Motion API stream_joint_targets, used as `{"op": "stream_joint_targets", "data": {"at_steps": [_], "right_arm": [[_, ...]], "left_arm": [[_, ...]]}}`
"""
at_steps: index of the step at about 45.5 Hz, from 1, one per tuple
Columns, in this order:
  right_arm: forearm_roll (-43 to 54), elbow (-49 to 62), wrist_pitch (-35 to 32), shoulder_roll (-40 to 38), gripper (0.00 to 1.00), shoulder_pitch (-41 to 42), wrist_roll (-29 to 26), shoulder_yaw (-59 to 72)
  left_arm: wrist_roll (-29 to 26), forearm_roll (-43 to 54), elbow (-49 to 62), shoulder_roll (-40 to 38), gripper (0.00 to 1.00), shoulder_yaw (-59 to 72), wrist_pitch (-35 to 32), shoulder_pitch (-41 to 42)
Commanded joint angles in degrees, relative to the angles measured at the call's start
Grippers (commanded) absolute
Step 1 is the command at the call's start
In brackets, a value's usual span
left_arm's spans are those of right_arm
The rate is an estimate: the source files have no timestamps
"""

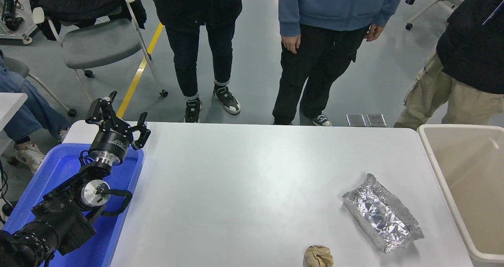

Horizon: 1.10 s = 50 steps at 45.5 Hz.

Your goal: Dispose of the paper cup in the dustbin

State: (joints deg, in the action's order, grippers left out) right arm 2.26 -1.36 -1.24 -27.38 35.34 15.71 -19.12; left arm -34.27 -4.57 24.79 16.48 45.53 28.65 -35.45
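- White table (244, 188) fills the centre and lower frame; bare across the middle.
- Beige dustbin (437, 168) at the right edge, just beside the table's right end, open top, what shows of the inside looks empty. Part runs out of frame.
- Blue plastic tray (126, 180) at lower left, at the table's left end.
- Left arm parked at lower left over the tray; left gripper (118, 115) points to the upper left of the frame, jaws spread, grasping nothing.
- Right arm and its gripper not in view.
- People stand along the table's far side at the top of the frame: one in dark trousers (197, 62), one in a blue hoodie (334, 3), one in tan trousers (449, 93) at upper right. Grey wheeled chair (98, 42) at upper left.
- Silver foil packet (382, 216) lies at lower right of the table, near the dustbin but apart from it.
- Crumpled brown paper ball (318, 256) at the bottom edge, left of and below the foil.
- Paper cup: not visible anywhere on the table, the tray, or the visible part of the bin. Its place cannot be told from this view.
- Handling judgement: a paper cup would be very light and thin-walled, crushes easily; grip gently across the wall below the rolled rim, where it is stiffest.
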Motion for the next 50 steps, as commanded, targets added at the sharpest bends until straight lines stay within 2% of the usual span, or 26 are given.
{"op": "stream_joint_targets", "data": {"at_steps": [1,17,27,34,39,43,50], "right_arm": [[-1.3,-12.8,-1.7,-5.0,0.99,-0.9,3.5,-13.6],[3.5,-35.9,-2.8,-5.5,0.99,-8.0,5.0,-33.2],[19.9,-50.4,-2.7,1.4,0.99,-16.8,5.7,-50.2],[27.2,-52.0,-2.8,7.9,0.99,-18.8,5.9,-55.4],[29.3,-52.3,-2.8,11.2,0.99,-19.6,9.8,-55.8],[29.7,-52.6,-2.8,12.8,0.99,-19.7,12.2,-56.4],[30.7,-52.6,-2.7,13.3,0.99,-19.5,12.6,-56.2]], "left_arm": [[0.0,0.0,0.0,0.0,1.0,0.0,0.0,0.0],[0.0,0.0,0.0,0.0,1.0,0.0,0.0,0.0],[-0.1,0.0,0.0,0.0,1.0,0.0,0.0,-0.1],[-0.1,0.0,0.0,0.0,1.0,0.0,0.0,0.0],[0.0,0.0,0.0,0.0,1.0,0.0,0.0,-0.1],[-0.1,0.0,0.0,0.0,1.0,0.0,0.0,-0.1],[0.0,0.0,0.0,0.0,1.0,0.0,0.0,0.0]]}}
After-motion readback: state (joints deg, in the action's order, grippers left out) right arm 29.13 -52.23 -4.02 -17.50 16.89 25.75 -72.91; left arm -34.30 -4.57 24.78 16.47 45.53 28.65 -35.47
